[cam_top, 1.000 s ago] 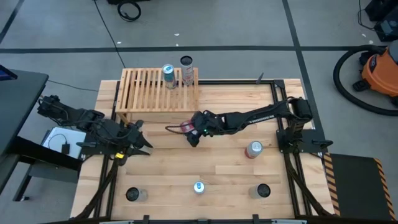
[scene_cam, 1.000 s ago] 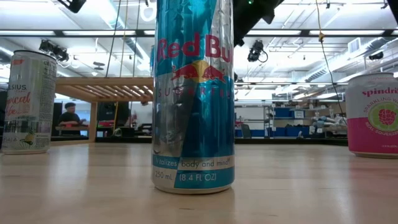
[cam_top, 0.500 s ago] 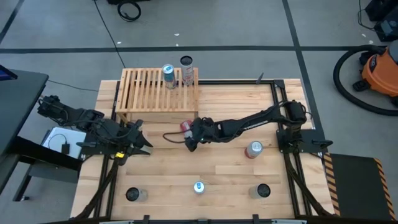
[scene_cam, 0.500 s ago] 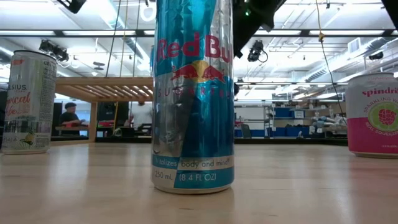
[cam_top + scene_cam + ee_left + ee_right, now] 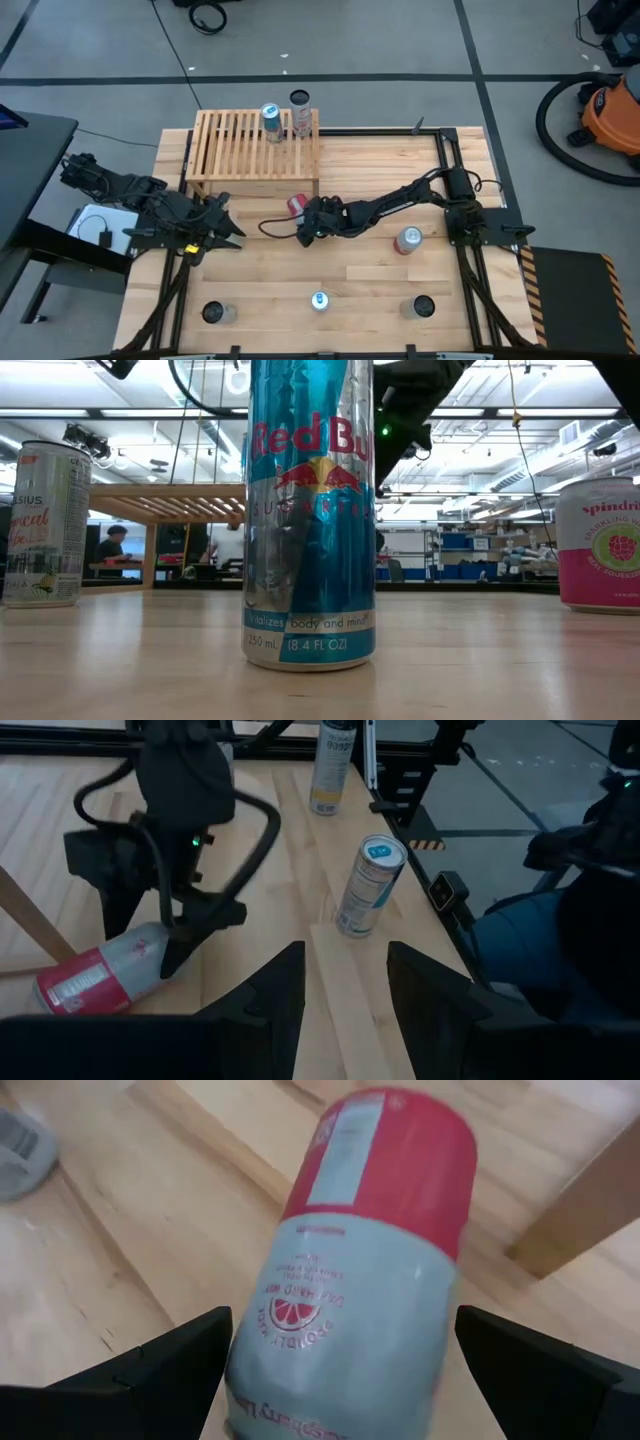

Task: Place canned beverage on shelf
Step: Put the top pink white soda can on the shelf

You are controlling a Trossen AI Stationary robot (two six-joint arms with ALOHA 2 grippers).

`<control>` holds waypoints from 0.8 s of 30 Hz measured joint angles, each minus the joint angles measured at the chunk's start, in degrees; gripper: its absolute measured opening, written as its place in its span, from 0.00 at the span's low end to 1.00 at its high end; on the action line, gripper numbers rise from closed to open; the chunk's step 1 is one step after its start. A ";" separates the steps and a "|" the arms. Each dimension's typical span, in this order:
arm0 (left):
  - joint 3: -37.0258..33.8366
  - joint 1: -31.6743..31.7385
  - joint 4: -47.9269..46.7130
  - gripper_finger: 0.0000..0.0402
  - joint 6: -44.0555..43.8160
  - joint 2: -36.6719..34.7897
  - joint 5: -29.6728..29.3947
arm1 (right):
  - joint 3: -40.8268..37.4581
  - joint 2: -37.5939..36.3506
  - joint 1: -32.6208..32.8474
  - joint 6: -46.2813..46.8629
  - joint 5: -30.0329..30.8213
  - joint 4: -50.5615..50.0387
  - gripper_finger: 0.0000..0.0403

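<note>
Right gripper (image 5: 304,222) now drawn back from the shelf (image 5: 252,153), fingers spread either side of a toppled red-and-pale can (image 5: 360,1280) just beside the shelf's front edge, apparently not yet clamped, left gripper (image 5: 228,226) partly open, idle nearby.

Both arms (image 5: 400,200) are matte black, built of jointed segments. A looping black cable (image 5: 255,830) runs along the right wrist, where a small green light (image 5: 196,840) glows.
</note>
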 joint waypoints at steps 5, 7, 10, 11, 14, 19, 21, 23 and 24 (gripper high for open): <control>-0.02 0.05 0.08 0.37 0.04 0.02 0.00 | -0.02 0.76 -0.57 -1.08 -1.91 0.58 0.98; -0.02 0.05 0.09 0.37 0.07 0.00 0.00 | -0.02 0.75 -0.62 -2.85 -2.15 0.98 0.98; -0.01 0.05 0.06 0.37 0.11 0.00 0.00 | -0.02 0.75 -0.59 -4.99 -3.89 3.03 0.98; -0.02 0.05 0.06 0.37 0.13 0.00 0.00 | 0.02 0.70 -0.66 -5.39 -4.73 3.18 0.98; 0.00 0.05 0.06 0.37 0.56 0.00 0.00 | 0.00 0.69 -1.08 -5.48 -6.60 2.42 0.97; -0.02 0.05 0.04 0.37 0.64 0.00 0.02 | 0.00 0.67 -1.46 -5.47 -8.92 1.37 0.87; -0.02 0.05 0.06 0.37 0.63 0.00 0.00 | 0.05 0.61 -1.43 -5.55 -8.95 0.36 0.80; -0.02 0.05 0.04 0.37 0.63 0.00 0.00 | 0.09 0.50 -1.42 -5.63 -8.95 -0.54 0.74; -0.02 0.05 0.06 0.37 0.63 0.00 0.00 | 0.09 0.49 -1.42 -5.64 -8.97 -0.73 0.74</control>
